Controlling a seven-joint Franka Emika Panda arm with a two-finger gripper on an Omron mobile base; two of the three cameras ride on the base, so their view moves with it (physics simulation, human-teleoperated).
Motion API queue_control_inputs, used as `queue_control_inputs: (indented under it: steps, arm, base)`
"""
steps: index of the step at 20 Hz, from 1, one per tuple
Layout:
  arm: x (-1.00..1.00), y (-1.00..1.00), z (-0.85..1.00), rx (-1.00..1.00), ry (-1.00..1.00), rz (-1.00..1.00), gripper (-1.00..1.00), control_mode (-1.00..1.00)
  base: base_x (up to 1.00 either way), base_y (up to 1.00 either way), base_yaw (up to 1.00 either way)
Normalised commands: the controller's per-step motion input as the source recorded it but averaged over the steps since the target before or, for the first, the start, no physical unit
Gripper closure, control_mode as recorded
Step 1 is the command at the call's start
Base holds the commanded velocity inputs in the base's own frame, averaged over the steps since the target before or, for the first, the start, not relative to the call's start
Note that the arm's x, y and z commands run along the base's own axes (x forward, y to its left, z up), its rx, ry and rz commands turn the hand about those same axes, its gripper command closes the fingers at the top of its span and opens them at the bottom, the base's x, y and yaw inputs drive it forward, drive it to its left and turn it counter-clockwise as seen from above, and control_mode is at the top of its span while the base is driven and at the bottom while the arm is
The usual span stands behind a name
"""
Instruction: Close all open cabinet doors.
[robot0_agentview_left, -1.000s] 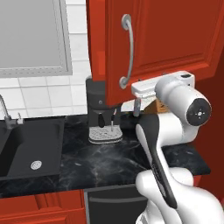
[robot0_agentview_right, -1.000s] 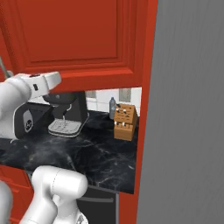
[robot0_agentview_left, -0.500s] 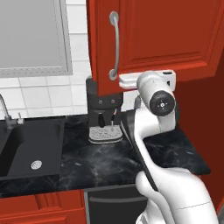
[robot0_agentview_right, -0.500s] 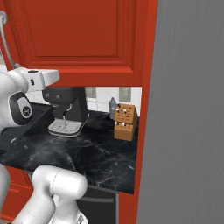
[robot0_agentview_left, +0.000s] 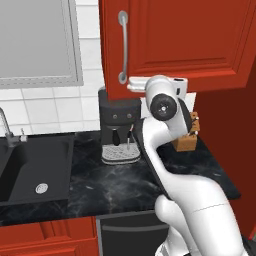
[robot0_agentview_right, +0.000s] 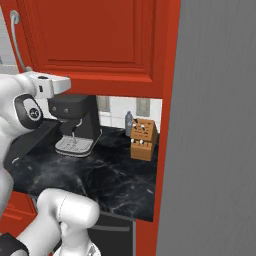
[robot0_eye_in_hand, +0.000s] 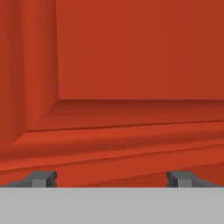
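Pressing appears to be the step in hand. From the left: a black sink (robot0_agentview_left: 30, 165) in the dark marble counter (robot0_agentview_left: 130, 185), then a black coffee machine (robot0_agentview_left: 119, 125), and above it the tall glossy red cabinet door (robot0_agentview_left: 175, 35) with its curved silver bar handle (robot0_agentview_left: 123, 47). The gripper (robot0_eye_in_hand: 112, 178) sits close against the door's lower panel, fingertips (robot0_eye_in_hand: 43, 178) spread wide, holding nothing. Rightward stands a wooden knife block (robot0_agentview_right: 142, 139). The door looks nearly shut; whether fully flush, I cannot tell.
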Motion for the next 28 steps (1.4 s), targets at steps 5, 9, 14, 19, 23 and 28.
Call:
queue_control_inputs:
  steps: [5,9,14,19,23,28]
  arm:
    - [0.28,-0.13,0.00,0.04,0.00,0.00,-1.00,-1.00]
    - [0.16,-0.11,0.00,0.01,0.00,0.00,-1.00,-1.00]
    - [0.19,-0.07,0.00,0.00,0.00,0.00,-1.00,-1.00]
    - [0.27,-0.07,0.00,0.00,0.00,0.00,-1.00,-1.00]
    - [0.27,-0.07,0.00,0.01,0.00,0.00,-1.00,-1.00]
    - [0.17,-0.07,0.00,0.01,0.00,0.00,-1.00,-1.00]
  base:
    - [0.00,0.00,0.00]
    - [0.00,0.00,0.00]
    - [0.00,0.00,0.00]
    - [0.00,0.00,0.00]
    - [0.00,0.00,0.00]
    - [0.00,0.00,0.00]
